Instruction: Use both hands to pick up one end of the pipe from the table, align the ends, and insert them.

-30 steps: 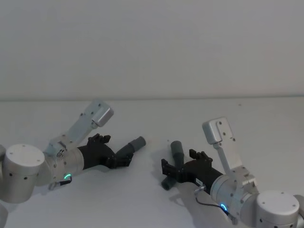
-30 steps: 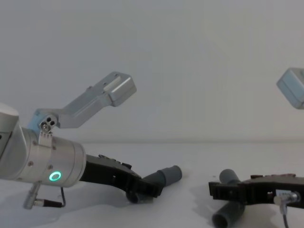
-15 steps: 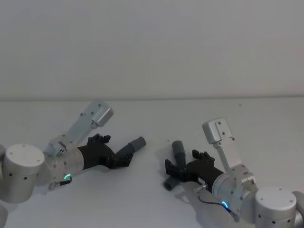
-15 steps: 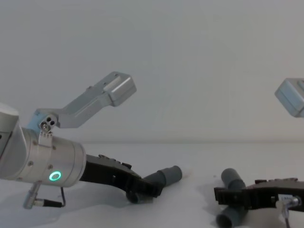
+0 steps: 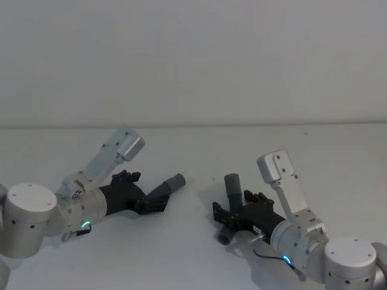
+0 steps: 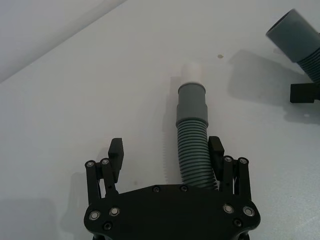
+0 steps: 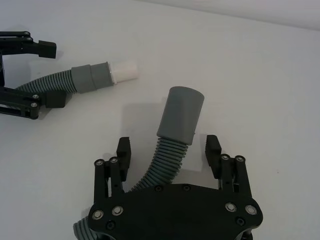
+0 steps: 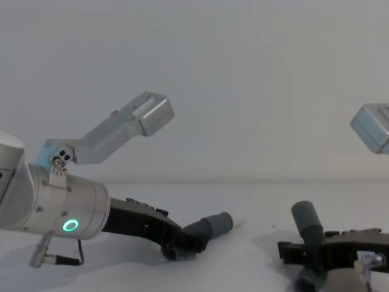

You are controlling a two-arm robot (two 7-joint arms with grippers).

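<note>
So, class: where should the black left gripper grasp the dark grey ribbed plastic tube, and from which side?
Probably its ribbed stretch behind the wider grey collar, from the rear, where the open left gripper straddles it, leaving the pale white spigot free to insert.

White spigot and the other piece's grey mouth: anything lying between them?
Nothing: in the right wrist view, bare table separates the white spigot from the grey mouth. The left gripper straddles the spigot's hose, the right gripper the other hose, jaws open.
</note>
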